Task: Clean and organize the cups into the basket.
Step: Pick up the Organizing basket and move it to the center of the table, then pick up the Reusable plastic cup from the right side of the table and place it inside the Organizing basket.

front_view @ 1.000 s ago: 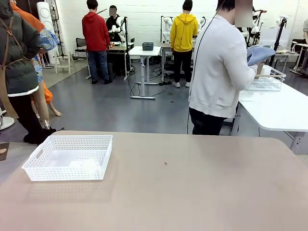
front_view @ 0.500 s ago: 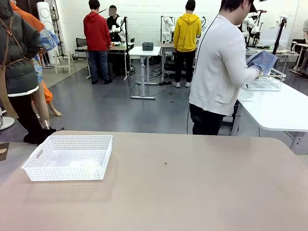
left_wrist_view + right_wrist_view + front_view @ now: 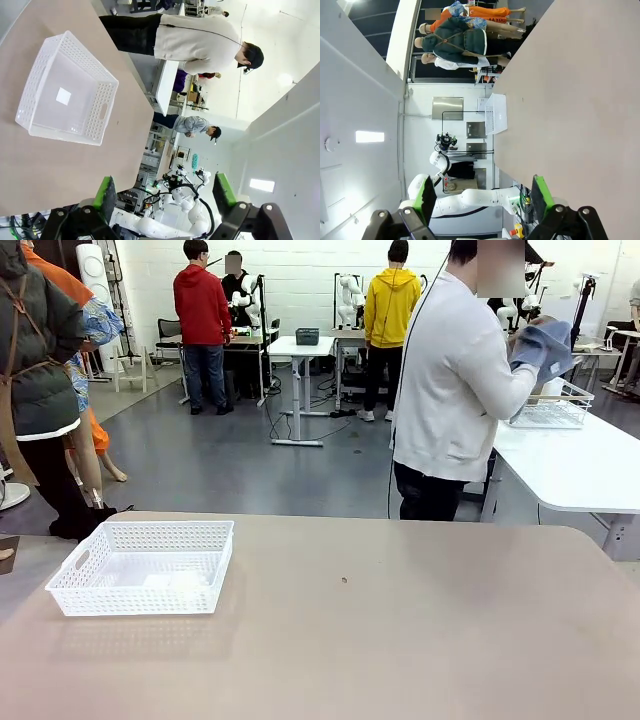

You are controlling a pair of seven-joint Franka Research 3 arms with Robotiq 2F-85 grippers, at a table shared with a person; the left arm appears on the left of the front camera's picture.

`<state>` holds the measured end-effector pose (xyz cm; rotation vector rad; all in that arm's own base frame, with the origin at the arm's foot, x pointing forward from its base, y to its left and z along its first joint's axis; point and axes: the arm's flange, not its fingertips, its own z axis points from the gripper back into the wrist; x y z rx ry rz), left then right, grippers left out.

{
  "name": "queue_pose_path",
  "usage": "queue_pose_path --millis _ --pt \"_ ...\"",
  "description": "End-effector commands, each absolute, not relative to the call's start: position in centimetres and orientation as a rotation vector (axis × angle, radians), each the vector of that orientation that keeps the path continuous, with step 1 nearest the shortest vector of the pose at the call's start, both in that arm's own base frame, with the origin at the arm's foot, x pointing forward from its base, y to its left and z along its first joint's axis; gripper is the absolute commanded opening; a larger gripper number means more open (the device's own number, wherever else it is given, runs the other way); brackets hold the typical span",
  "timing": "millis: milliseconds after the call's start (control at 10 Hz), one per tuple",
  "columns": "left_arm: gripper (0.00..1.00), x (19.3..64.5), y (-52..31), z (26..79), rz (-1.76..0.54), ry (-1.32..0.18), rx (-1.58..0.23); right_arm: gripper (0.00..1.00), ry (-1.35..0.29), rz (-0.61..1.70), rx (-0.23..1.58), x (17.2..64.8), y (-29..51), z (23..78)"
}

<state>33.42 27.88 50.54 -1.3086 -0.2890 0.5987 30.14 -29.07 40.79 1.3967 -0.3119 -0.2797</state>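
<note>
The white lattice basket point(image 3: 130, 602) sits on the tan table at its left side, with nothing but a small white label on its floor. In the left wrist view the basket point(image 3: 98, 113) lies well ahead of my left gripper point(image 3: 164, 192), whose green-padded fingers stand wide apart around nothing. My right gripper point(image 3: 483, 197) is open too, hanging beside the bare tabletop with the basket point(image 3: 498, 114) far off. The cups are out of view. Beyond the far edge a person in a white top point(image 3: 450, 390) faces right, both hands working a blue cloth point(image 3: 545, 345).
A white side table point(image 3: 580, 465) at the back right carries a wire basket point(image 3: 550, 412). A tiny dark speck point(image 3: 344, 580) marks the middle of the tan table point(image 3: 400, 640). Other people stand farther back in the room.
The person has lifted the blue cloth a little higher in front of the chest. The basket has stayed where it was, and both grippers have moved slightly.
</note>
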Motion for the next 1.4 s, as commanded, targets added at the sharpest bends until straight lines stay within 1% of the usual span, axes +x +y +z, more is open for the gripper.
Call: queue_pose_path --millis 0,1300 --pt "1.0 33.66 28.08 50.88 0.605 -0.292 -1.315 1.0 -0.313 -0.288 1.389 30.22 -29.21 40.8" --pt "1.0 33.66 28.08 50.88 0.605 -0.292 -1.315 1.0 -0.313 -0.288 1.389 30.22 -29.21 40.8"
